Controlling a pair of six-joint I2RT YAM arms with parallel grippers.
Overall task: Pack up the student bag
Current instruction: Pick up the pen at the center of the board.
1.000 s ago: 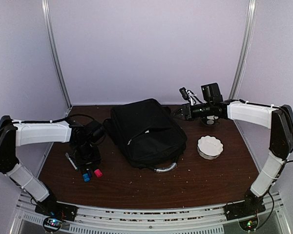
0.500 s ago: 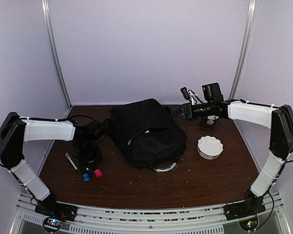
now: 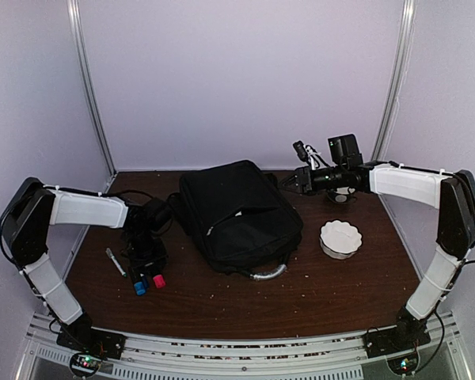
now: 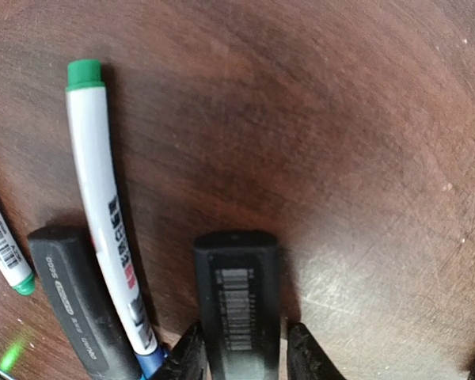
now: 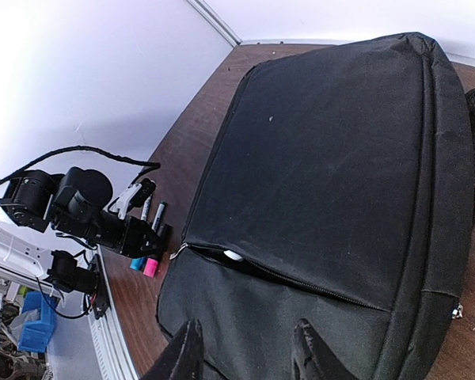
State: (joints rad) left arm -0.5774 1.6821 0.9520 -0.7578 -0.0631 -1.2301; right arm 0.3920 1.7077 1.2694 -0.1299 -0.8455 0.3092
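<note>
The student bag [image 3: 237, 214] lies flat in the middle of the table, black, with its grey handle [image 3: 267, 274] toward me. Its front zipper [image 5: 301, 281] gapes, and something small and white [image 5: 233, 255] shows inside. My right gripper [image 5: 245, 348] hovers open above the bag's far right corner [image 3: 289, 182], holding nothing. My left gripper [image 3: 146, 265] is down on the table left of the bag. Its jaws straddle a black marker [image 4: 237, 301], with a thin gap still showing on one side.
A white marker with a green cap [image 4: 91, 182] and another black marker [image 4: 71, 301] lie just left of the left jaws. Blue [image 3: 140, 287] and pink [image 3: 158, 281] caps poke out below the gripper. A white scalloped bowl [image 3: 340, 237] sits right of the bag.
My left arm has shifted its elbow inward and its jaws have narrowed around the black marker. The right arm has barely moved.
</note>
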